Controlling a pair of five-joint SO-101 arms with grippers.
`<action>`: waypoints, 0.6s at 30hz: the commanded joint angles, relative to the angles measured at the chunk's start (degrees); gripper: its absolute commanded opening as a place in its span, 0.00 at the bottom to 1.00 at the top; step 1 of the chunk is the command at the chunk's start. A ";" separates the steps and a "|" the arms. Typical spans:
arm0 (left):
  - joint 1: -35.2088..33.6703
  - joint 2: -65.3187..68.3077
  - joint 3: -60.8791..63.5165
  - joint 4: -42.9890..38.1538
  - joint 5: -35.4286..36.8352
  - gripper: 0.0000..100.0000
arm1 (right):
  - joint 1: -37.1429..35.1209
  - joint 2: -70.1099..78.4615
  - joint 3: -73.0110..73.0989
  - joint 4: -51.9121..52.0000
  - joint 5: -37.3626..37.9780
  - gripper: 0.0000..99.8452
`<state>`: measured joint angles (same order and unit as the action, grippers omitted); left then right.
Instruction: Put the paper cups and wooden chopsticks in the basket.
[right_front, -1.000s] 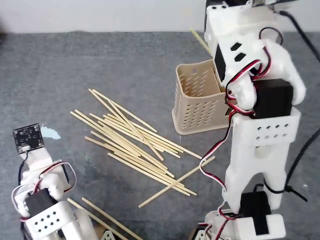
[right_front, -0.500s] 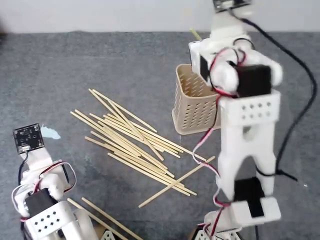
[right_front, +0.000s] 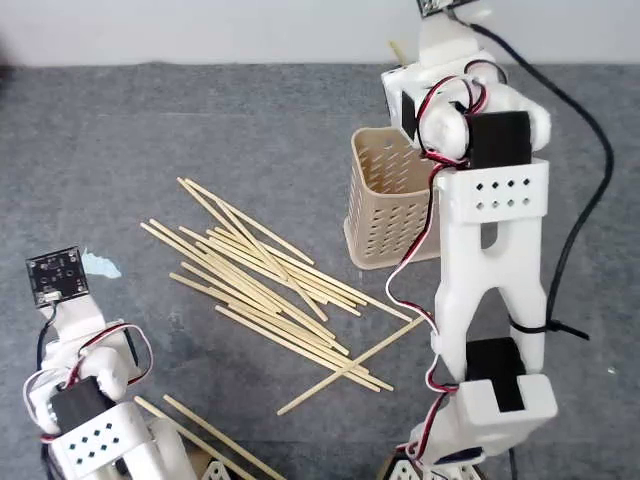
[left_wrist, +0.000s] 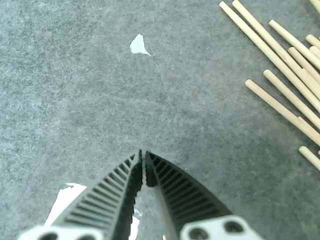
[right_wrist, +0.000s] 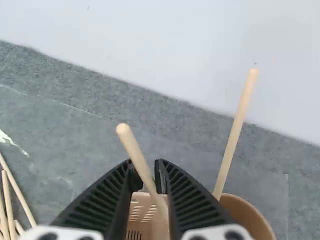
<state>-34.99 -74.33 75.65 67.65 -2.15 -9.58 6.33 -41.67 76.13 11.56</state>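
A beige perforated basket (right_front: 385, 210) stands at the back right of the grey mat. My right arm (right_front: 470, 130) towers over it. In the right wrist view my right gripper (right_wrist: 145, 167) is shut on a wooden chopstick (right_wrist: 131, 145), held just above the basket (right_wrist: 140, 212). A second chopstick (right_wrist: 235, 130) leans upright inside the basket. Several loose chopsticks (right_front: 270, 280) lie in a pile mid-table. My left gripper (left_wrist: 142, 157) is shut on nothing, low over bare mat at the front left, with chopstick ends (left_wrist: 280, 55) off to one side.
Two more chopsticks (right_front: 205, 435) lie at the front edge beside my left arm (right_front: 85, 400). White tape scraps (left_wrist: 139, 45) are stuck to the mat. One stray chopstick (right_front: 350, 365) lies angled at the pile's near side. A pale wall backs the table.
My right arm has swung left and come down over the basket, just closing on a chopstick there. The left arm and the pile have stayed put.
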 joint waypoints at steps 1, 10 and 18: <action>0.18 -0.70 -0.48 -1.05 0.35 0.01 | 0.75 -2.15 -3.96 -0.84 0.79 0.01; 0.18 -0.70 -0.48 -1.05 0.35 0.01 | 0.57 -7.16 -11.08 -1.10 3.87 0.01; 0.18 -0.70 -0.48 -1.05 0.35 0.01 | 0.31 -6.99 -22.42 -2.33 3.43 0.01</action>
<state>-34.99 -74.33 75.65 67.65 -2.15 -9.58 1.76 -58.29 76.13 14.73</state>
